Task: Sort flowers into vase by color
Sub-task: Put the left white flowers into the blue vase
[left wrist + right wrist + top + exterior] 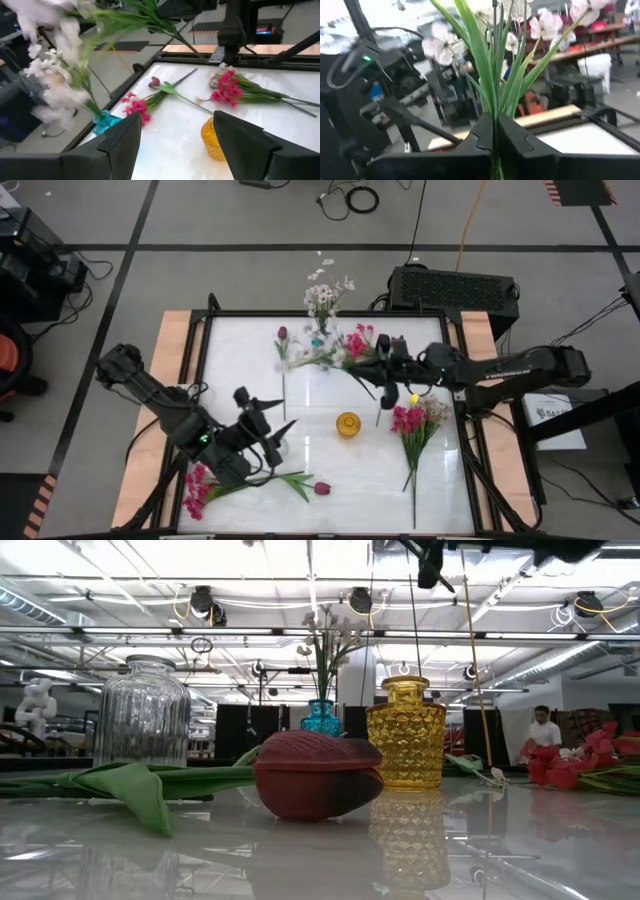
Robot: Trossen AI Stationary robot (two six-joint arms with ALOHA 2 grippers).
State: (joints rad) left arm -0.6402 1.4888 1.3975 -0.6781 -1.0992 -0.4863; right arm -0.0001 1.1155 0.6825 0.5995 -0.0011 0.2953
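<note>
My right gripper (pixel 384 355) hovers over the table's far middle, shut on a white-pink blossom spray (pixel 312 360) that reaches toward the blue vase (pixel 322 336). More white blossoms (pixel 324 295) stand in that vase. My left gripper (pixel 272 420) is open at the near left, touching nothing, next to the clear glass vase (pixel 145 725). The yellow vase (pixel 347 424) stands mid-table. Lying flat are a maroon tulip (pixel 282 335) and magenta blooms (pixel 358 340) at the far side. Another magenta bunch (pixel 410 420) lies at the right. A third magenta bunch (pixel 197 490) and a tulip (pixel 321 488) lie at the near left. My right gripper pinches the spray's green stems and long leaves (pixel 495 107) between its two fingers (pixel 482 135). The fingers lie across the stems, below the blossoms (pixel 442 45). The spray is lifted clear of the table, its blossom end stretching away from the fingers toward the table's left.
A black frame (pixel 205 380) edges the white tabletop, with wooden strips (pixel 170 340) outside it. A dark box (pixel 455 288) sits beyond the far right corner. Bare tabletop lies between the yellow vase and the near edge. A person (pixel 543 728) stands far back in the room.
</note>
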